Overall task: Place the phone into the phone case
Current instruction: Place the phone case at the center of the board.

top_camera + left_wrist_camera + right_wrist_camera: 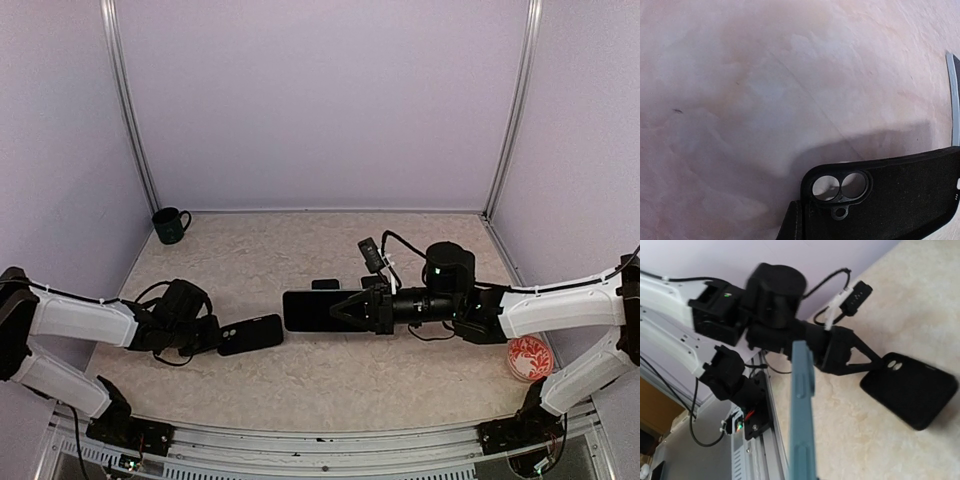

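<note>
The black phone case (pixel 252 334) lies low over the table at centre left, with its camera cutout towards my left gripper (pixel 215 336), which is shut on its left end. In the left wrist view the case (pixel 900 200) fills the lower right, and one finger (pixel 791 226) shows at its corner. My right gripper (pixel 340 311) is shut on the right end of the phone (pixel 308 310) and holds it just right of the case, clear of it. In the right wrist view the blue phone (pixel 802 410) stands edge-on, with the case (pixel 912 387) and left gripper (pixel 879 364) beyond it.
A dark green mug (pixel 170 225) stands at the back left corner. A red and white round dish (pixel 528 357) sits at the right near my right arm. A small black object (pixel 325 284) lies just behind the phone. The metal frame rail (pixel 752 450) runs along the near edge.
</note>
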Controlling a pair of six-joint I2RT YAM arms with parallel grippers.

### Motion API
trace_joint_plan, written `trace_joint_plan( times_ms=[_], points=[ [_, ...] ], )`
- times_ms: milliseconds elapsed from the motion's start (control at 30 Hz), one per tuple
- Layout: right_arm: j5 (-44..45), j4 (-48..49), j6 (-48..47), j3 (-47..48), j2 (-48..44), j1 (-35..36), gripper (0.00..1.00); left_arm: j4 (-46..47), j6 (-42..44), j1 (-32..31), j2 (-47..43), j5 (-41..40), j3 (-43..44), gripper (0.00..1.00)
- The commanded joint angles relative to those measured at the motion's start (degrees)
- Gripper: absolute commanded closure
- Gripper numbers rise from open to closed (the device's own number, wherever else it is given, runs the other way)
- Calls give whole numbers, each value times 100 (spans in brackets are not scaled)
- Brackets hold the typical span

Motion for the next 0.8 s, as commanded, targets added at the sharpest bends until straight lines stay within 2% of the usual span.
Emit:
trace_joint_plan(
  times_ms=[0, 367, 633, 767],
  points=[
    [-146, -228, 284, 400, 206, -57, 100, -166, 117, -434, -100, 182, 161, 100],
    [-370, 114, 1518, 389, 805, 24, 100, -64, -711, -1517, -42, -263, 367, 100],
    [-128, -220, 2265, 404, 1299, 67, 100, -10, -1004, -2206, 779, -503, 870, 100],
    [-67, -54, 2468, 209, 1338, 67, 100, 20, -1076, -2392, 1116, -498, 976, 100]
  ],
)
